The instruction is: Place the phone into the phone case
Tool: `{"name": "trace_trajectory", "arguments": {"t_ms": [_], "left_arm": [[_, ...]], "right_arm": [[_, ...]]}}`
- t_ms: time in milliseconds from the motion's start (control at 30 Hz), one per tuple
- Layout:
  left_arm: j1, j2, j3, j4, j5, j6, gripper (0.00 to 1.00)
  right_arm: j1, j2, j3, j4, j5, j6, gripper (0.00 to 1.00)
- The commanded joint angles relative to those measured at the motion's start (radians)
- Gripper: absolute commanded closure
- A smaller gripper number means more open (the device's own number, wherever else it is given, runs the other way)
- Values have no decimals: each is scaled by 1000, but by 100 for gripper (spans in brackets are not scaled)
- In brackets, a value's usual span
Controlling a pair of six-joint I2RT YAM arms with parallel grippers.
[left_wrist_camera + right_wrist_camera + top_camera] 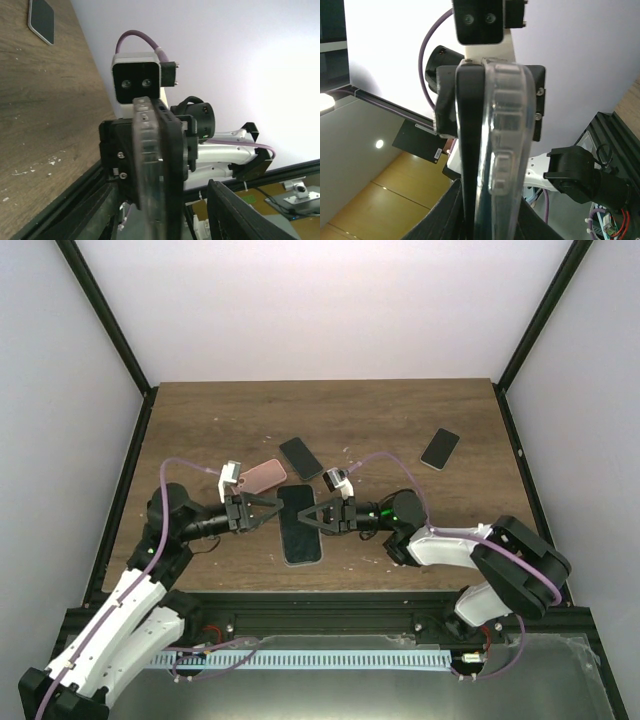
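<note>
A black phone (300,530) sits partly in a clear case and is held above the table between my two grippers. In the right wrist view the phone (470,150) and the clear case (507,150) appear edge-on, pressed together. My right gripper (308,517) (487,212) is shut on them, one finger on each face. In the left wrist view the clear case (147,165) is on the left and the phone (175,165) on the right. My left gripper (275,512) (162,202) straddles their other edge, open, with a gap at its right finger (235,210).
A rose-gold phone (264,476) lies just behind my left gripper. A black phone (301,458) lies beside it. Another black phone lies at the back right, and it also shows in the left wrist view (41,20). The table's front rail (330,605) is close below.
</note>
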Motion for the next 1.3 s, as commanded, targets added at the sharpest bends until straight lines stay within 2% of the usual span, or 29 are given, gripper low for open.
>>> {"name": "trace_trajectory", "arguments": {"t_ms": [0,167,300,367,533,700,767,867,1000,1133,1267], "left_arm": [[0,-10,-30,105,7,-65,53],[-2,3,-18,123,8,-73,67],[-1,15,-2,63,5,-23,76],[-1,21,10,11,-3,24,78],[-1,37,16,-15,-7,53,84],[-1,44,39,-63,-12,82,85],[-1,46,56,-93,-13,98,79],[-1,50,81,-130,-2,105,56],[0,46,99,-200,19,140,41],[0,24,80,-245,49,169,34],[0,0,40,-195,114,156,37]], "right_arm": [[-5,-35,7,103,-11,11,83],[-4,-37,2,95,-23,9,82],[-5,-37,-1,84,-12,8,72],[-4,-33,7,73,-10,7,70],[-4,-27,17,65,0,11,77],[-4,-41,5,36,27,-13,81],[-4,-54,3,5,43,-38,82],[-6,-84,17,-66,65,-82,83],[-16,-128,43,-131,91,-117,84],[-27,-189,80,-259,134,-192,84],[-27,-257,124,-417,206,-288,84]]}}
